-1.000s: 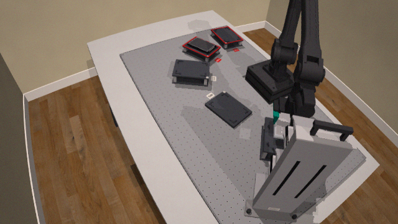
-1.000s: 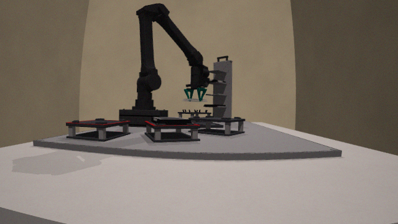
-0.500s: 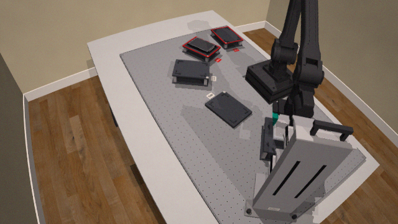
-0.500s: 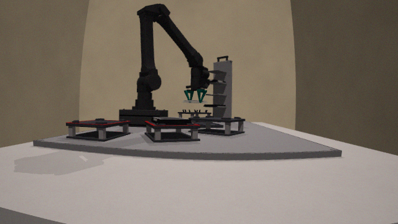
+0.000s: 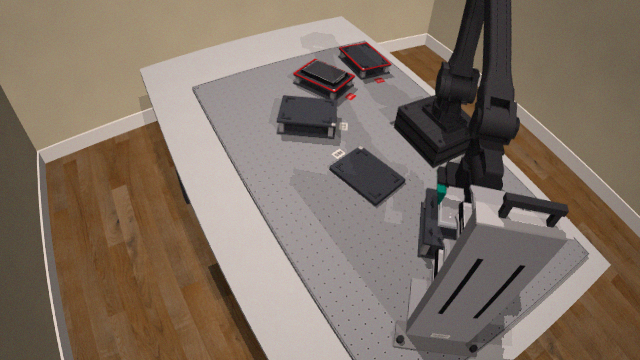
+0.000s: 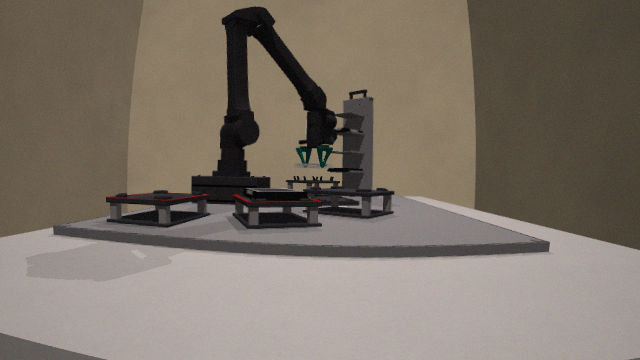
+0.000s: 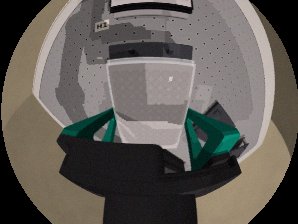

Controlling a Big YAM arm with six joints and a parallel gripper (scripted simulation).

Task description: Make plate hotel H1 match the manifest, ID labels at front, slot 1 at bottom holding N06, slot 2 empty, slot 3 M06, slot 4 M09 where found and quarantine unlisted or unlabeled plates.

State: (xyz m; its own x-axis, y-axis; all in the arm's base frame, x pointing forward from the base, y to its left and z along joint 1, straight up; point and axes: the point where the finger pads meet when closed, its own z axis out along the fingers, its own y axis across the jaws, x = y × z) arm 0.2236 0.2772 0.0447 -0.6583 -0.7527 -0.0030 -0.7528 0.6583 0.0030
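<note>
My gripper (image 7: 150,111) is shut on a pale grey plate (image 7: 150,103) across its width and holds it level in the air. In the side view the gripper (image 6: 313,161) hangs just in front of the shelves of the tall grey plate hotel H1 (image 6: 358,142). It only looks to be above a low dark nest with pins (image 6: 312,181). From above, the teal fingers (image 5: 442,193) and the plate (image 5: 450,216) sit at the hotel's (image 5: 492,265) open front. I cannot read any label on the plate. The hotel's slots are mostly hidden.
A red-rimmed nest (image 5: 324,76) carries a dark plate. A second red-rimmed nest (image 5: 365,57) has none. A raised dark nest (image 5: 306,115) and a flat dark nest (image 5: 367,175) stand mid-deck. The arm's base (image 5: 435,130) is behind the hotel.
</note>
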